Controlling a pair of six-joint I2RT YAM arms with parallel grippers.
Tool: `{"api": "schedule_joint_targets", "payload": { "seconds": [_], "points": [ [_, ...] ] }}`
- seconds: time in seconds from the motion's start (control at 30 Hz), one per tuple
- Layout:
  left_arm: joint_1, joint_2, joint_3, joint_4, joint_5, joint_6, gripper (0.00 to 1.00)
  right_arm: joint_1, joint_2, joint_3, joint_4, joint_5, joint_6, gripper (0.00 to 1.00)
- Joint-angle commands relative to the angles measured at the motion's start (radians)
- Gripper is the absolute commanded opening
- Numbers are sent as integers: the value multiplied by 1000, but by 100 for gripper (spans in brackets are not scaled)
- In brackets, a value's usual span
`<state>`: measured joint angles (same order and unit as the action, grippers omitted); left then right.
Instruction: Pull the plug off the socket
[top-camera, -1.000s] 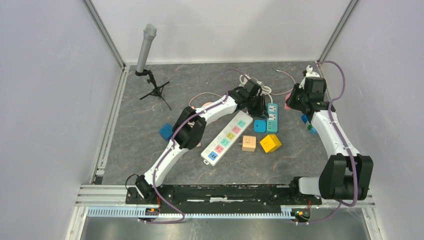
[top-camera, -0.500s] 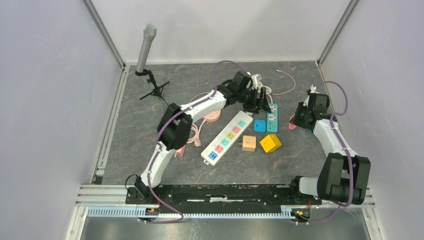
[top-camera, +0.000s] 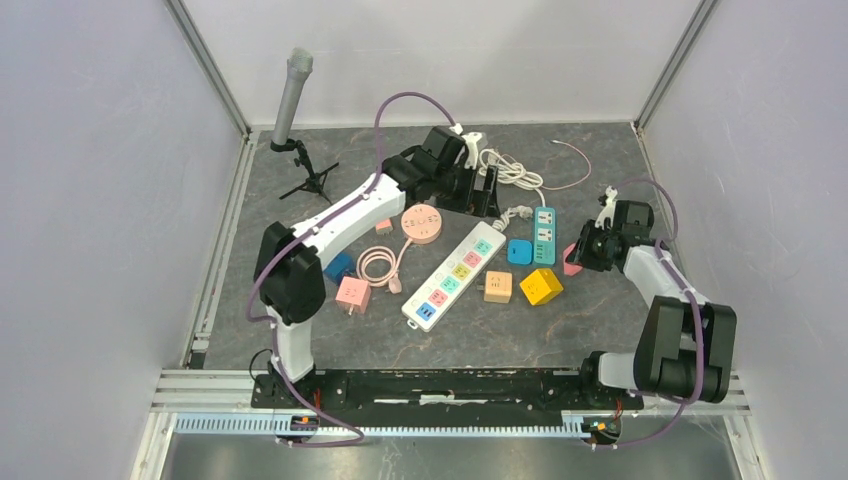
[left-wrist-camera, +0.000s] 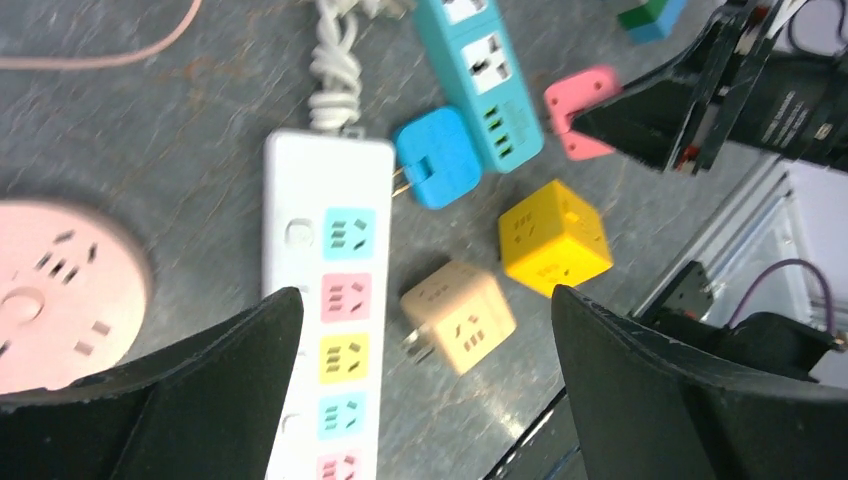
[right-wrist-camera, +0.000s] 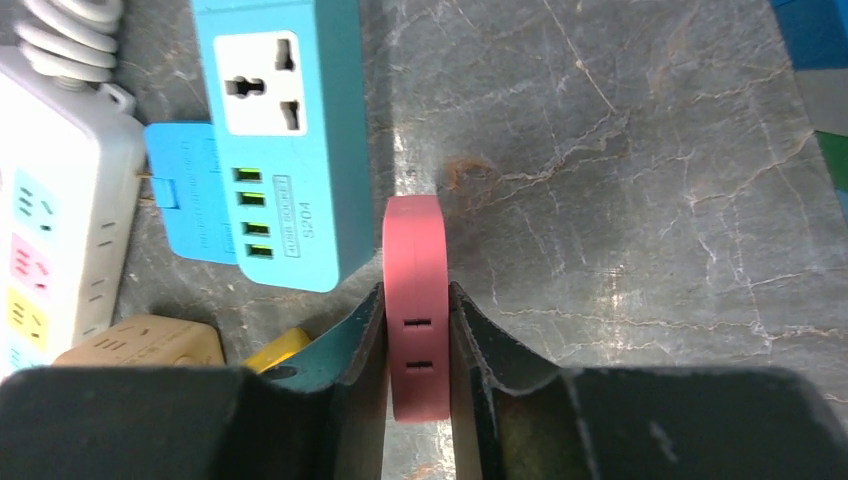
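pink plug (right-wrist-camera: 417, 262) sits pinched edge-on between the fingers of the right gripper (right-wrist-camera: 417, 298), whose jaws are drawn in narrow against its flat sides, near the right edge of the worktop (top-camera: 600, 320). whether its lower edge touches the worktop i cannot tell. it stands apart from the teal socket strip (right-wrist-camera: 285, 140), which lies flat just to its left with bare stone between them, so the pull itself looks done.

the left gripper (left-wrist-camera: 420, 300) hangs over the far middle of the worktop, jaws spread wide with nothing between them. below it lie the white power strip (left-wrist-camera: 325, 290), a blue adapter (left-wrist-camera: 437, 158), a beige cube socket (left-wrist-camera: 460, 315) and a yellow cube socket (left-wrist-camera: 553, 238).

by my reading the step in hand is setting the plug down on the worktop: plug free, strip lying untouched. the next move probably calls for the right arm to ease the fingers apart about where the plug is, without tipping it against its neighbours, and draw away.
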<state>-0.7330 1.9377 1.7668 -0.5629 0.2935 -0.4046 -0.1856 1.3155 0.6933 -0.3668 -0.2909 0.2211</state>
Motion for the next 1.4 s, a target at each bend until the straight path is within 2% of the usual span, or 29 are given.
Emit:
{"api": "schedule_joint_targets", "payload": {
  "seconds": [0.0,0.03,0.23,0.37,0.53,0.7,0.93,1.27,1.37],
  "points": [
    [13,-116,-64,-106,-95,92,100,-10,55,18,3,0,-50,32],
    [14,-144,-86,-118,-115,104,100,-12,59,15,2,20,-45,34],
    [25,-309,-242,-141,-203,150,100,-25,33,-10,6,128,-21,62],
    [44,-390,-285,-141,-224,155,100,-27,-12,-8,15,157,-6,74],
    [76,-471,-295,-144,-258,122,100,-27,-82,27,-12,219,-3,76],
    [110,-600,-302,-174,-289,65,100,-25,-249,79,-47,230,-17,77],
    [113,-833,-301,-312,-551,37,100,-25,-499,236,-133,326,3,78],
    [113,-993,3,-505,-815,30,100,-25,-633,653,-248,461,9,79],
    [113,-1019,72,-533,-829,37,100,-25,-633,745,-267,462,-11,81]
  ]
}}
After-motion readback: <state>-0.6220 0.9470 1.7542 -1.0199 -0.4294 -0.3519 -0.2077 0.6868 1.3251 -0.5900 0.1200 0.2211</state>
